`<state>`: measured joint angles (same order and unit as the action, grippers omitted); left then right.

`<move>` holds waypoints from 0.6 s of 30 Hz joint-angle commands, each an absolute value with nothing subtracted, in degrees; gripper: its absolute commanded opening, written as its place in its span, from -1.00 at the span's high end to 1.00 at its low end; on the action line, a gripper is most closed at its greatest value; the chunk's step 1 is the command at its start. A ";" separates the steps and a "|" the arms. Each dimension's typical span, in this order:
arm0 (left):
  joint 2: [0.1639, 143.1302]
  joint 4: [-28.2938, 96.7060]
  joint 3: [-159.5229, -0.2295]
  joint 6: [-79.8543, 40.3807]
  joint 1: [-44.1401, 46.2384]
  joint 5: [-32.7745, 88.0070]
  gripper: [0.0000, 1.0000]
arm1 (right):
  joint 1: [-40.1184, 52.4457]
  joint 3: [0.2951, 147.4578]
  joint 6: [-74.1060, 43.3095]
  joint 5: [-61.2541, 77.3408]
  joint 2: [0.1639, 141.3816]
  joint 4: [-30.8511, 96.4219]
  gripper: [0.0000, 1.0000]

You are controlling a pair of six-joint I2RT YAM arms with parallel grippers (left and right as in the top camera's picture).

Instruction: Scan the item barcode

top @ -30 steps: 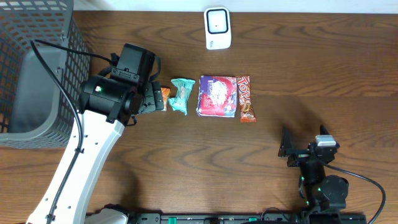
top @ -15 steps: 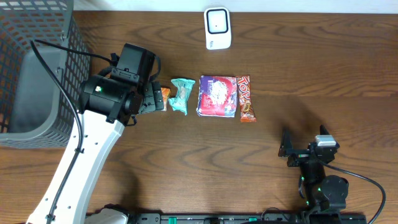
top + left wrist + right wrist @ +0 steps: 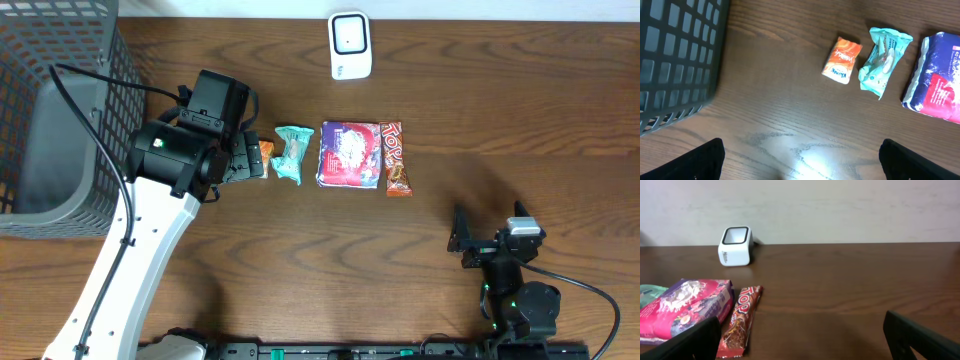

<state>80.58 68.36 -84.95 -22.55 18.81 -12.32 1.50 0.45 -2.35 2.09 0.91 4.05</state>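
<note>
The left claw [image 3: 803, 164] stands released, its two dark fingertips spread to the bottom corners of the wrist view, gripping nothing. Bare brown wooden table [image 3: 765, 115] lies under it. To its left rises the wall of a dark grey plastic lattice basket [image 3: 675, 65], near but not touching.

Ahead of this claw, a little right of its centre line, lies a small orange tissue pack [image 3: 842, 59], flat on the wood and outside the fingers. From overhead the claw partly covers it. Just beyond it is a crumpled teal wrapper packet [image 3: 884, 59], then a flat purple-and-pink snack bag [image 3: 935, 77], and touching that bag's far edge a red-orange chocolate bar [image 3: 740, 321]. The four make one row.

The right claw [image 3: 806, 341] is also released and empty, well above the table at the near edge. The chocolate bar is ahead of it to the left, well apart. A white box-shaped barcode scanner [image 3: 350, 45] stands at the table's far edge, beyond the snack bag and apart from the row.

Compared with a second earlier, neither arm has shifted and every item lies where it was.
</note>
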 commanded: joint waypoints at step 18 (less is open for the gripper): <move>80.27 68.55 -85.41 -23.05 18.50 -12.43 -0.96 | 1.58 0.32 -57.01 13.63 0.67 3.16 -0.99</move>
<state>80.58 68.36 -84.95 -22.55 18.81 -12.29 1.52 0.43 -42.06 10.63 0.91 3.18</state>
